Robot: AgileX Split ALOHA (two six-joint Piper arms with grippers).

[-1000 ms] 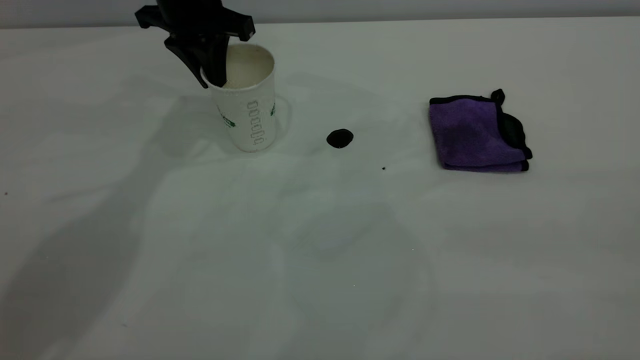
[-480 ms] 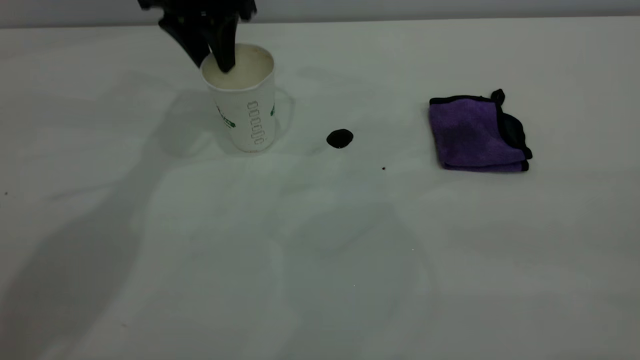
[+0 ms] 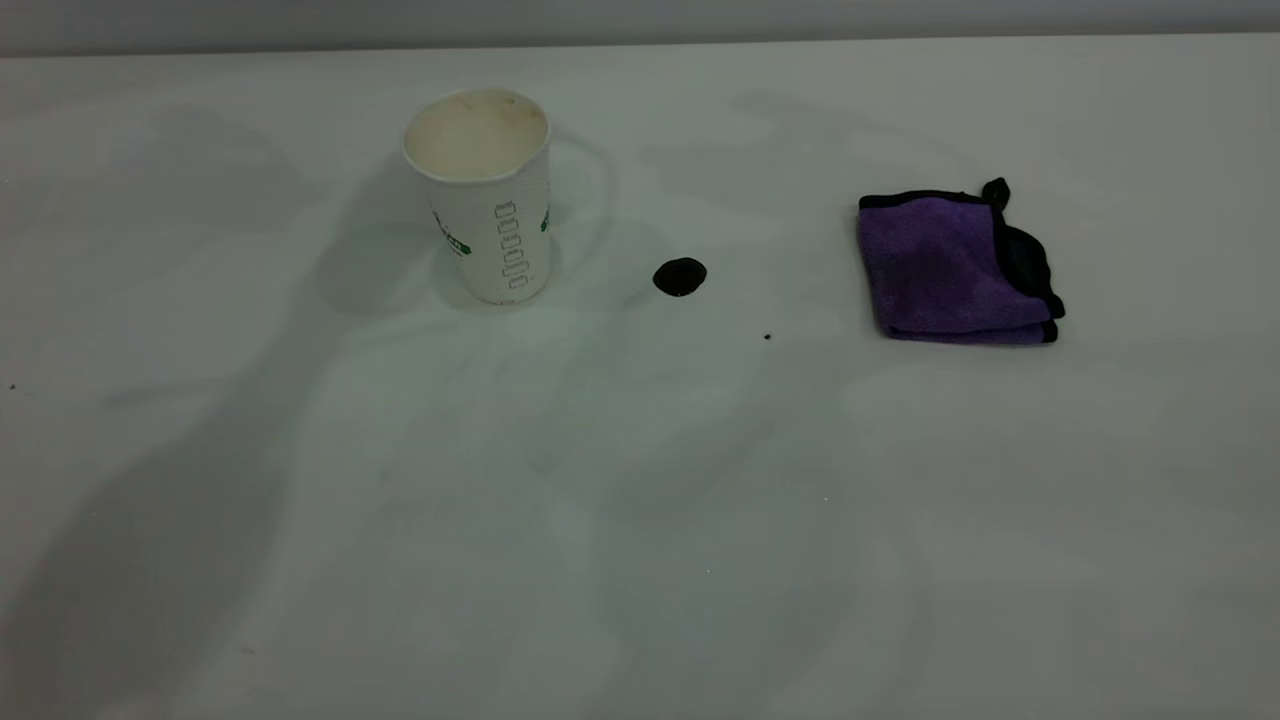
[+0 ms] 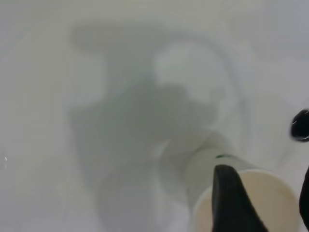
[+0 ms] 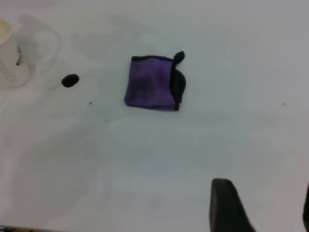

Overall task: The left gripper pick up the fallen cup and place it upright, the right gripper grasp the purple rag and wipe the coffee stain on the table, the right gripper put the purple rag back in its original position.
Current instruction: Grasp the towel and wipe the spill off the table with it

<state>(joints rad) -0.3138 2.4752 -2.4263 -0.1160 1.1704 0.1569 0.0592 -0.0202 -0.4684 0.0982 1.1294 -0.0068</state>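
The cup (image 3: pixel 485 200) stands upright at the table's (image 3: pixel 640 500) back left, cream inside showing. The coffee stain (image 3: pixel 680 277) is a black blot to its right. The purple rag (image 3: pixel 950 265) lies folded farther right. Neither gripper shows in the exterior view. In the left wrist view my left gripper (image 4: pixel 268 205) is open above the cup (image 4: pixel 205 162), clear of it, with the stain (image 4: pixel 300 124) at the edge. In the right wrist view my right gripper (image 5: pixel 265 208) is open and empty, well away from the rag (image 5: pixel 149 90), the stain (image 5: pixel 70 80) and the cup (image 5: pixel 10 58).
A tiny black speck (image 3: pixel 767 337) lies between the stain and the rag. The table's back edge meets a grey wall (image 3: pixel 640 20) just behind the cup. Arm shadows fall across the white tabletop.
My left gripper let go of the cup's rim and rose out of the exterior view. The cup stays upright in the same spot. Rag and stain have not moved.
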